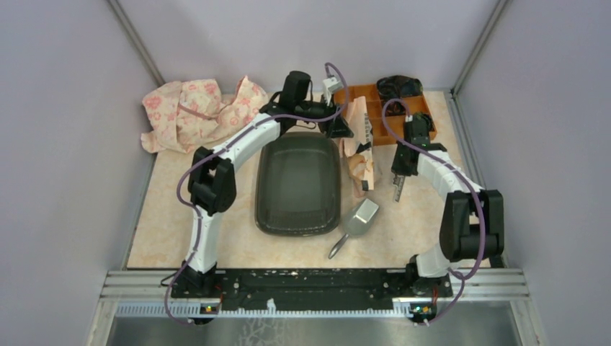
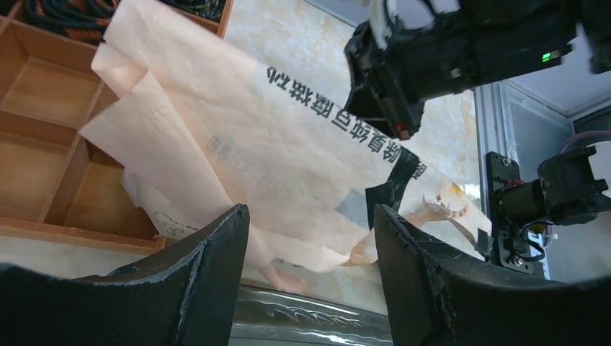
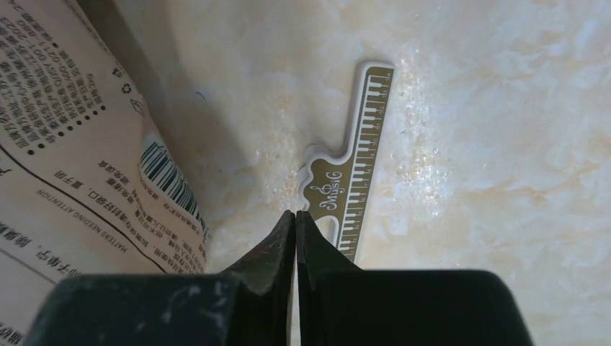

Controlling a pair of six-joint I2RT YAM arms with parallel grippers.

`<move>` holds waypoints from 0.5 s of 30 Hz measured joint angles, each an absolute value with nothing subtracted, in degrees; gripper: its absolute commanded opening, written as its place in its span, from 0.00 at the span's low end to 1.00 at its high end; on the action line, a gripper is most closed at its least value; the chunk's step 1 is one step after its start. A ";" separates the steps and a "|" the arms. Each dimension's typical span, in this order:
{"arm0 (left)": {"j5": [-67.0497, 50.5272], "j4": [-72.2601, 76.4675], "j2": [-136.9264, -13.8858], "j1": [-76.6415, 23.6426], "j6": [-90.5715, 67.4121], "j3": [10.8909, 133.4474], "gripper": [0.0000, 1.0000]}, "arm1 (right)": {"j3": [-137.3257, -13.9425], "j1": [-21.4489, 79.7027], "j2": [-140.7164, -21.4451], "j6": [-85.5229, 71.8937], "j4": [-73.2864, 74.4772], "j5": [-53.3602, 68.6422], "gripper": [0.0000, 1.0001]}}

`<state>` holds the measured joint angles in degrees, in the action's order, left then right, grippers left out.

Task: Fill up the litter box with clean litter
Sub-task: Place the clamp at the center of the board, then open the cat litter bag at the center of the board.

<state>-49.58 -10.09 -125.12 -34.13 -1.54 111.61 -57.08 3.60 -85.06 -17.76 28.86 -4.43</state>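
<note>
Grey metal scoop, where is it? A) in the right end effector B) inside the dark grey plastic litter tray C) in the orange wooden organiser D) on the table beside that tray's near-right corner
D: the grey metal scoop lies on the tabletop just outside the dark grey litter tray, at its near-right corner.

Pale marbled tabletop [image 1: 403,223], beige veined with peach. Near its middle, the litter box [image 1: 297,184], dark grey, long axis running near to far. Off the litter box's near-right corner, a grey metal scoop [image 1: 358,220], bowl farther, handle angled nearer. Just right of the litter box, a crumpled peach-pink printed bag [image 1: 360,155], far end lapping over an orange compartmented organiser tray [image 2: 43,86] beyond the litter box's far-right corner. Further right of the litter box, past the bag, a gold piano-key bookmark [image 3: 353,173] lettered "Music", lying flat. Far-left of the litter box, a rumpled pink floral cloth [image 1: 194,112].
</note>
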 measured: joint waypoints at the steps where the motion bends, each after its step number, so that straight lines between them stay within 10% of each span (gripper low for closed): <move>1: -49.47 -10.31 -124.55 -33.98 -1.54 111.59 0.70 | -57.08 3.60 -85.97 -18.06 28.95 -3.77 0.00; 15: -49.01 -11.03 -120.20 -33.65 -1.45 111.59 0.70 | -57.04 3.62 -86.76 -18.15 28.67 -2.92 0.00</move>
